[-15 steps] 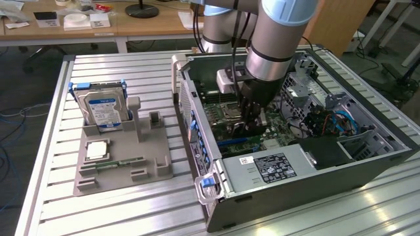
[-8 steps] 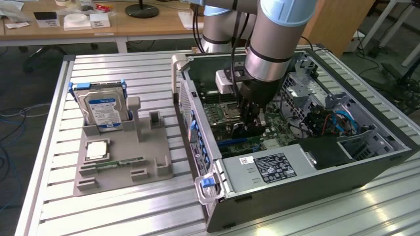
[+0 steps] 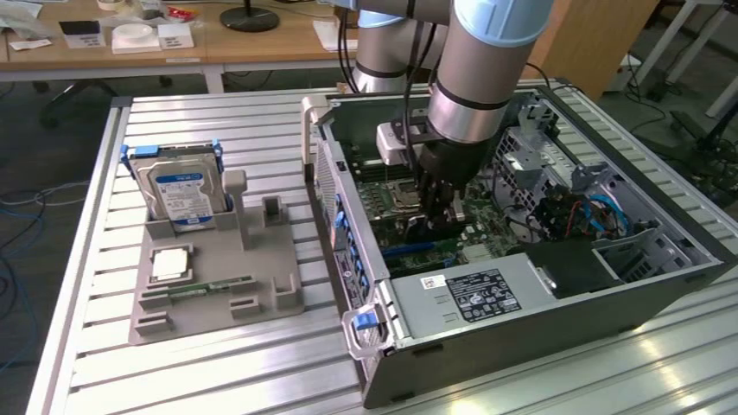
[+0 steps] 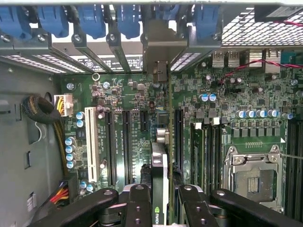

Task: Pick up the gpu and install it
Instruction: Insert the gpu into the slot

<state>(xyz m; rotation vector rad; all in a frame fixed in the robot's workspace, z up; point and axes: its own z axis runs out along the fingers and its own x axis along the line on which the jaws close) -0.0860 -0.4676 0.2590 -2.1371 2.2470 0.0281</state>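
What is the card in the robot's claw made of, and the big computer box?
The gpu looks like a thin green circuit board with a dull silvery metal end bracket, seen edge-on between the gripper's black fingers. The computer case looks like sheet metal, matte grey: thin bent walls with punched vent holes. Its blue clips are probably plastic.

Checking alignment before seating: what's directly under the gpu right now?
Under the gpu, held edge-on by the gripper, lies the green motherboard with its long black slots. The card's own edge covers the slot directly beneath it.

arm (image 3: 485,60): reaching steeply down | tool (image 4: 160,208): fingers clamped on card
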